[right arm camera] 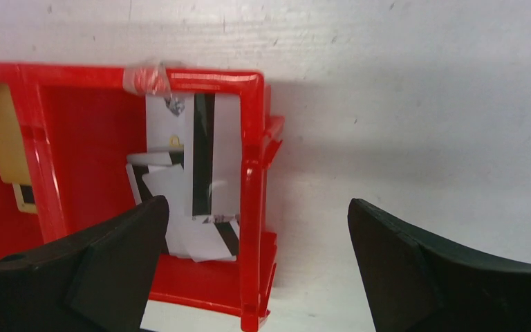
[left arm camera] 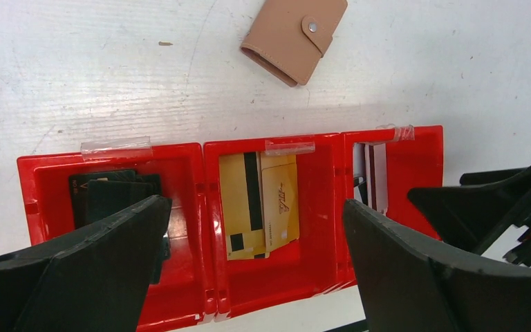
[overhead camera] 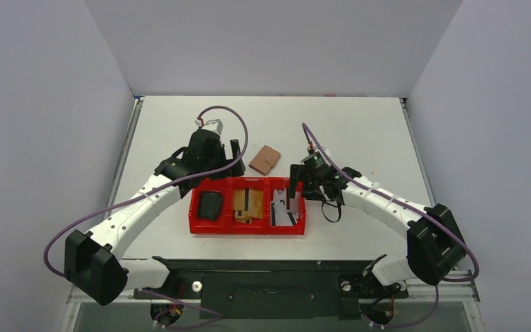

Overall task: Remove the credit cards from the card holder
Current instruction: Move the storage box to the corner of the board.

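**Mia:** Where is the holder [overhead camera: 265, 159]?

**Tom:** It lies flat on the table [overhead camera: 366, 131], just past the far edge of the red tray [overhead camera: 247, 229]. It sits behind the middle and right boxes and does not touch the tray.

**Mia:** Which way does it point?

**Tom:** It is slanted to that edge. Its longer side runs from near to far and leans to the right. The snap tab is on its right side, and it is snapped shut.

**Mia:** What is in the tray?

**Tom:** It has three boxes in a row. The left box has a black thing [left arm camera: 110, 190]. The middle box has yellow cards [left arm camera: 276, 194] with a black stripe. The right box has white cards [right arm camera: 225, 138] with a black stripe, in a messy pile.

**Mia:** And the grippers?

**Tom:** Both are spread wide and hold nothing. The left gripper [left arm camera: 252, 207] hangs over the tray, with one finger above the left box and one near the middle box. The right gripper [right arm camera: 257, 204] hangs over the tray's right end. One finger is above the white cards and the other is out over bare table.
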Controlling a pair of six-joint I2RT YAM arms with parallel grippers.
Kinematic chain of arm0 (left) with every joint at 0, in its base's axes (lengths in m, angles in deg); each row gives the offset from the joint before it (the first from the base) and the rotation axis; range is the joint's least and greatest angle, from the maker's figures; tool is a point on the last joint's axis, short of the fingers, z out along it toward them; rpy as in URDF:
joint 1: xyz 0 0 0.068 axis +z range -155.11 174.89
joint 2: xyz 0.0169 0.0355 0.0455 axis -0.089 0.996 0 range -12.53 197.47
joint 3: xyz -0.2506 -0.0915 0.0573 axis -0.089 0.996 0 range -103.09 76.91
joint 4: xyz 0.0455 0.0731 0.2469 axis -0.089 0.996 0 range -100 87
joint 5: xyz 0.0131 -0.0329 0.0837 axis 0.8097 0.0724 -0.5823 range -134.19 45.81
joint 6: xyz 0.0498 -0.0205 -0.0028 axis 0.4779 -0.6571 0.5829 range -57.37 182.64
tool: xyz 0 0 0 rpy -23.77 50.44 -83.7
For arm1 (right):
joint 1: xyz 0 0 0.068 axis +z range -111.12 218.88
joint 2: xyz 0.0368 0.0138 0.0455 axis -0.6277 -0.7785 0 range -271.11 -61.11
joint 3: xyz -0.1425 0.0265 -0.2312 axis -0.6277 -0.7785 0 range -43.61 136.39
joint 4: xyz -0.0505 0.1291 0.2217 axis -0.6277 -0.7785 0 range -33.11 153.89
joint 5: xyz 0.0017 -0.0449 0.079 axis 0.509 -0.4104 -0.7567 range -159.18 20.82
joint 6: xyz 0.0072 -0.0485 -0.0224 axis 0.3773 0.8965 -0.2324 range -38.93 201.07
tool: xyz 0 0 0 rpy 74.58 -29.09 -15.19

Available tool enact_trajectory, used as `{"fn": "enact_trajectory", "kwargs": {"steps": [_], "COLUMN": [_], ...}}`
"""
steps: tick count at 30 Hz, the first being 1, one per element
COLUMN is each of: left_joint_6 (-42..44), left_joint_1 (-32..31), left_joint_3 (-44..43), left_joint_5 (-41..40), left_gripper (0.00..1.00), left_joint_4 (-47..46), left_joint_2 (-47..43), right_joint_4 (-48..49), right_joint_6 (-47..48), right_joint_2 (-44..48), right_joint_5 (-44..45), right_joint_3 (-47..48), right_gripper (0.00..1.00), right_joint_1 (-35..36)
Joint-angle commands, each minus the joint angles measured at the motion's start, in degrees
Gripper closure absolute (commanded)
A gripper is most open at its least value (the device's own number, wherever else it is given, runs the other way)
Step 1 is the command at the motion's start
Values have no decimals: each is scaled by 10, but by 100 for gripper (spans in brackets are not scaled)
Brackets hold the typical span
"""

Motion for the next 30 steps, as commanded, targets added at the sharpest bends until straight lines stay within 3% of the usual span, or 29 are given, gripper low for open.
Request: {"fn": "enact_trajectory", "kwargs": {"steps": [1, 12, 30], "left_joint_6": [-5, -2, 13], "left_joint_1": [6, 31, 109], "left_joint_3": [-25, -81, -152], "left_joint_5": [5, -5, -2], "left_gripper": [2, 2, 2], "left_joint_4": [0, 49, 110], "left_joint_2": [2, 3, -26], "right_joint_4": [43, 58, 27], "right_joint_6": [-17, -48, -127], "right_joint_2": [8, -89, -378], "right_joint_5": [-44, -93, -188], "right_joint_3": [-19, 43, 402], "right_gripper": [2, 2, 4], "right_joint_1": [13, 48, 143]}}
